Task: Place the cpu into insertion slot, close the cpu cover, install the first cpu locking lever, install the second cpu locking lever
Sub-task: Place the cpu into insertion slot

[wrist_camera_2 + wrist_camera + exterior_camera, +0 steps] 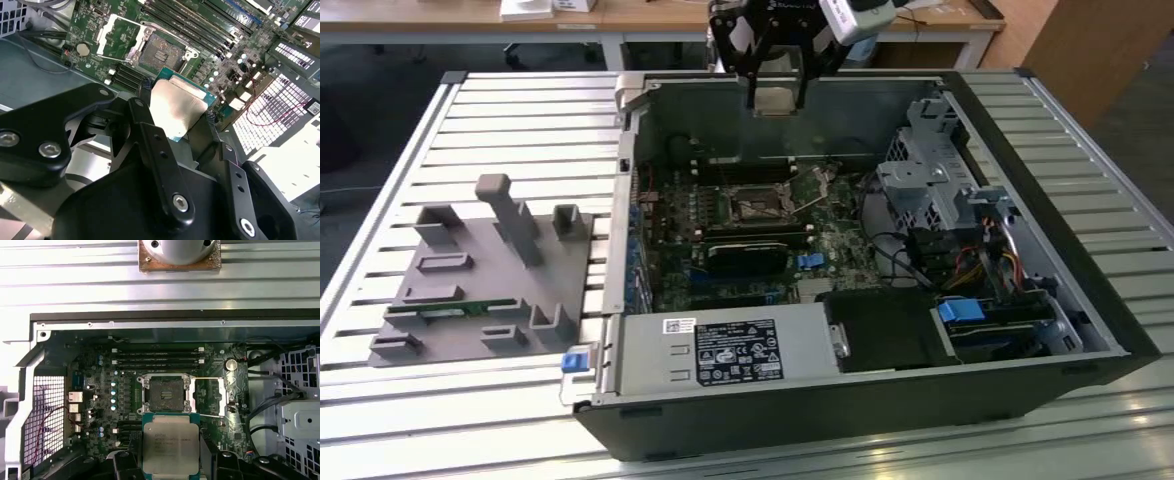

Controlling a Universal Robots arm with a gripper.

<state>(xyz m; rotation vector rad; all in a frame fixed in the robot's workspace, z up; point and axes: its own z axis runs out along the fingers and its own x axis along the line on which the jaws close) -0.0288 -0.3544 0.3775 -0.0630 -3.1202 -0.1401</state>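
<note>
My gripper [774,98] hangs above the far wall of the open computer case [1014,110], shut on the cpu [774,99]. In both wrist views the cpu [177,107] [170,442] is a flat square chip with a dull grey metal top, pinched at its edges by the black fingers [145,90]. The insertion slot [166,392] [160,52] [754,208] lies bare on the green board, well below and ahead of the chip. The cpu cover [212,396] [117,35] is swung open beside the slot. Thin wire levers [212,415] stand loose next to it.
Long memory slots [157,357] run beside the socket. A silver drive cage [934,180] and cables fill the case at the exterior view's right. The power supply [720,350] sits at the near wall. A grey parts fixture [480,270] rests on the slatted table at the exterior view's left.
</note>
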